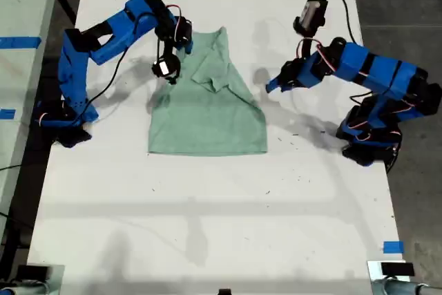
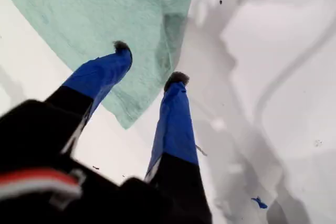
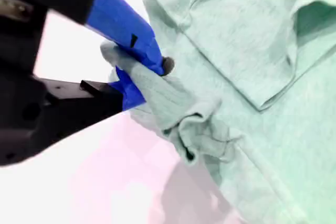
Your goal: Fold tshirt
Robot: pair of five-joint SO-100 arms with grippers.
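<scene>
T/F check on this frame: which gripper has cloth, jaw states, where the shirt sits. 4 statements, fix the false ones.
1. My second gripper is shut on the tshirt. True.
2. My first gripper is shut on cloth. False: its jaws stand open over the shirt's edge, holding nothing.
3. The tshirt hangs clear of the table. False: it lies on the table, partly folded.
4. The arm gripping the shirt is at the exterior view's left. True.
</scene>
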